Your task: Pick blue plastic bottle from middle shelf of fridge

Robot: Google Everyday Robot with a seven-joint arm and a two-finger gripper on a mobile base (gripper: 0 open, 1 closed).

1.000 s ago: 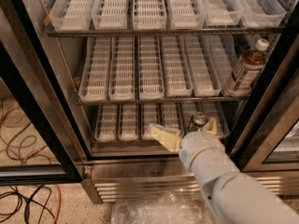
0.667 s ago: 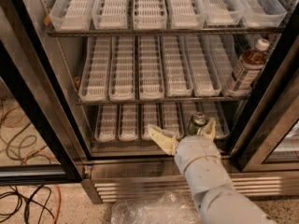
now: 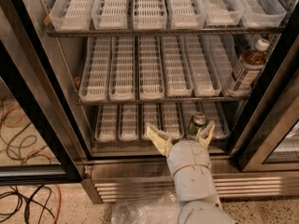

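Camera view: pale two-finger gripper (image 3: pixel 182 136) low by bottom rack, jaws wide open, empty. Slim clear brown-liquid plastic bottle (image 3: pixel 246 68) untouched, right end of wire middle shelf (image 3: pixel 159 100). Reach & grasp left.

You're facing a shop-style glass-door fridge (image 3: pixel 117 169) with ribbed lane trays (image 3: pixel 152 69) and a steel grille (image 3: pixel 131 190). Loose cables (image 3: pixel 18 204) on the speckled floor (image 3: pixel 28 143) suggest a lab. Your pincer (image 3: pixel 182 136) hangs spread, low at the fridge's front.
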